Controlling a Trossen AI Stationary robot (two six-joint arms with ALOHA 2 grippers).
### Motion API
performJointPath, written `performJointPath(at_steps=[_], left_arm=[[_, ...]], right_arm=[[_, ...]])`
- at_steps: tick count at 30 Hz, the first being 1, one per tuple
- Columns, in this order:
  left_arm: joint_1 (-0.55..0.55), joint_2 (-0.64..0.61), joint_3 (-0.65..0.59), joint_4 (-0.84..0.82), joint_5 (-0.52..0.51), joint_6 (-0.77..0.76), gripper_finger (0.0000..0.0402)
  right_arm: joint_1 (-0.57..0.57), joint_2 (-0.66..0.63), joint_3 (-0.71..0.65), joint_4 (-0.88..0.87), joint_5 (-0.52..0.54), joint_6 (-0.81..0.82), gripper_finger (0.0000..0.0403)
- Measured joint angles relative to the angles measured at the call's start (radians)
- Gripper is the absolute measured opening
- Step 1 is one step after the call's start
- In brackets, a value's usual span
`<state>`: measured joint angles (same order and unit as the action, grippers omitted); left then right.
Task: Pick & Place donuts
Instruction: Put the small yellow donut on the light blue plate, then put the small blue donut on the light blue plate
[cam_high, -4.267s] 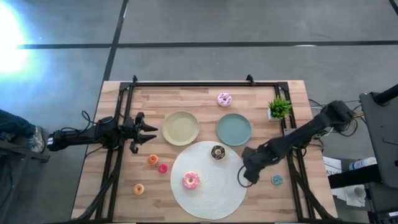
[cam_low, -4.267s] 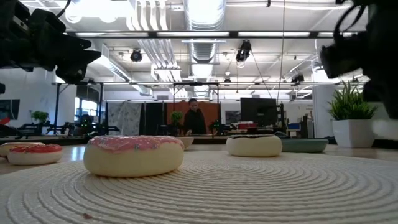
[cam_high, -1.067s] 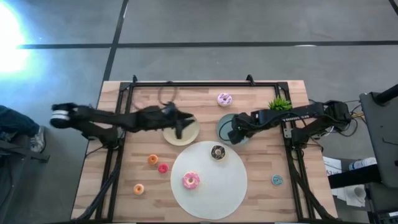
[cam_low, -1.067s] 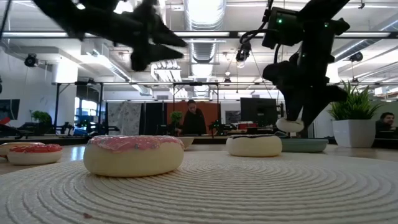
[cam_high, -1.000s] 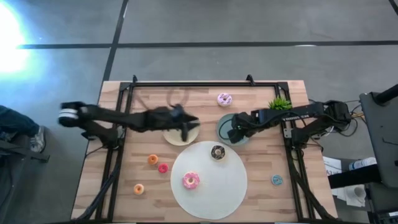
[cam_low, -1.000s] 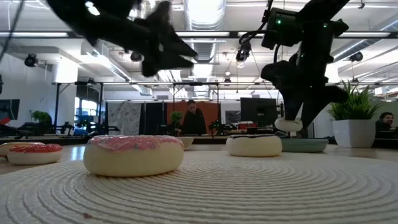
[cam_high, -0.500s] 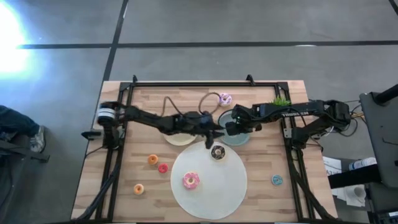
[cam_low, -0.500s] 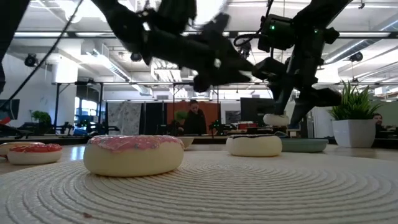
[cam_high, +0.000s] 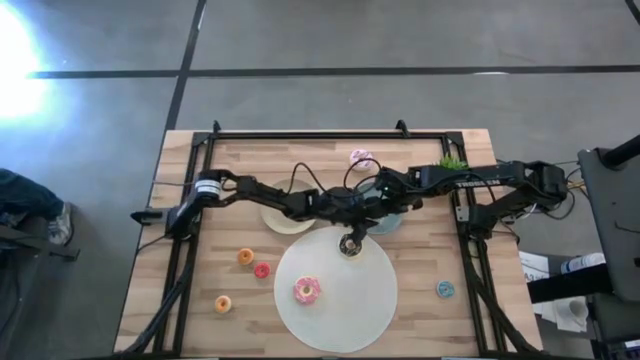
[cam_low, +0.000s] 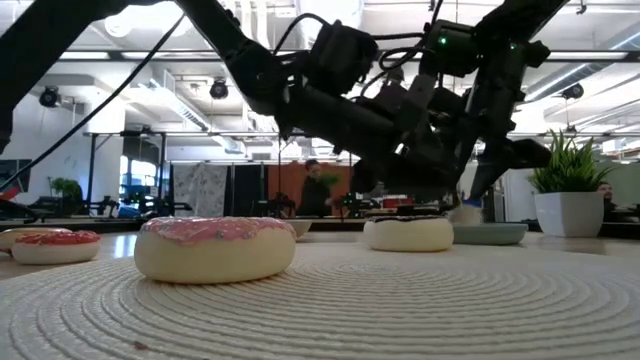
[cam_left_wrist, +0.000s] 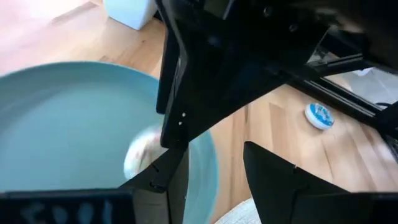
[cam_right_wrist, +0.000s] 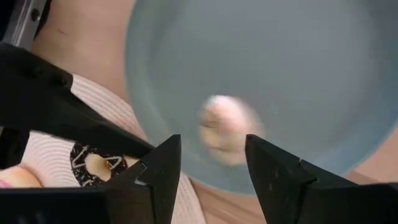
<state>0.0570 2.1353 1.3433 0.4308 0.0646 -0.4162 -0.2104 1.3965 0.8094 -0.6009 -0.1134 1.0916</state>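
Note:
My left gripper is open and reaches across the table. It hovers over the chocolate donut, which lies on the far edge of the white mat. My right gripper is open over the teal plate. A small cream donut shows blurred just past its fingertips, low over the plate. The same donut appears in the left wrist view. A bright pink donut lies on the mat. A pale pink-white donut lies near the far edge. My right gripper: the cream donut is narrower than the gap between the fingers and lies nearer one finger. Whether that finger touches it I cannot tell.
A beige plate sits left of the teal one, partly under my left arm. Orange, red-pink and orange mini donuts lie left of the mat, a blue one right of it. A potted plant stands far right.
My left gripper has swept from over the beige plate toward the table's right edge, ending above the chocolate donut beside my right gripper. The cream donut, which hung at my right gripper's fingertips above the teal plate, now sits lower, close over the plate, and is blurred.

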Motion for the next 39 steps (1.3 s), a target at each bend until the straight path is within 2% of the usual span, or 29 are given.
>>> performJointPath(at_steps=[5,8,14,18,23,26,31,35,39], left_arm=[[0.0,0.01,-0.023,-0.03,-0.002,0.005,0.0129],[0.0,-0.01,-0.035,-0.078,-0.002,0.005,0.0129],[-0.016,-0.09,-0.07,-0.201,-0.016,0.097,0.0129],[-0.02,-0.156,-0.142,-0.213,-0.058,0.104,0.0129],[-0.013,-0.228,-0.219,-0.197,-0.093,0.114,0.0128],[-0.011,-0.251,-0.242,-0.196,-0.093,0.133,0.0129],[-0.01,-0.257,-0.252,-0.203,-0.093,0.131,0.0128],[-0.011,-0.257,-0.252,-0.2,-0.093,0.127,0.0128],[-0.012,-0.257,-0.252,-0.199,-0.092,0.119,0.0128]], right_arm=[[0.001,-0.003,-0.006,-0.005,0.0,-0.053,0.0171],[0.001,-0.022,-0.002,-0.068,0.009,-0.112,0.0174],[0.058,-0.187,0.02,-0.291,0.036,-0.275,0.0185],[0.2,-0.302,0.003,-0.497,-0.013,-0.273,0.0183],[0.444,-0.375,-0.025,-0.519,-0.108,-0.179,0.0169],[0.575,-0.342,-0.031,-0.516,-0.144,-0.141,0.0163],[0.771,-0.208,-0.034,-0.508,-0.184,-0.145,0.0165],[0.875,-0.123,-0.034,-0.445,-0.171,-0.111,0.0178],[0.961,-0.072,-0.04,-0.353,-0.097,-0.066,0.0193]])
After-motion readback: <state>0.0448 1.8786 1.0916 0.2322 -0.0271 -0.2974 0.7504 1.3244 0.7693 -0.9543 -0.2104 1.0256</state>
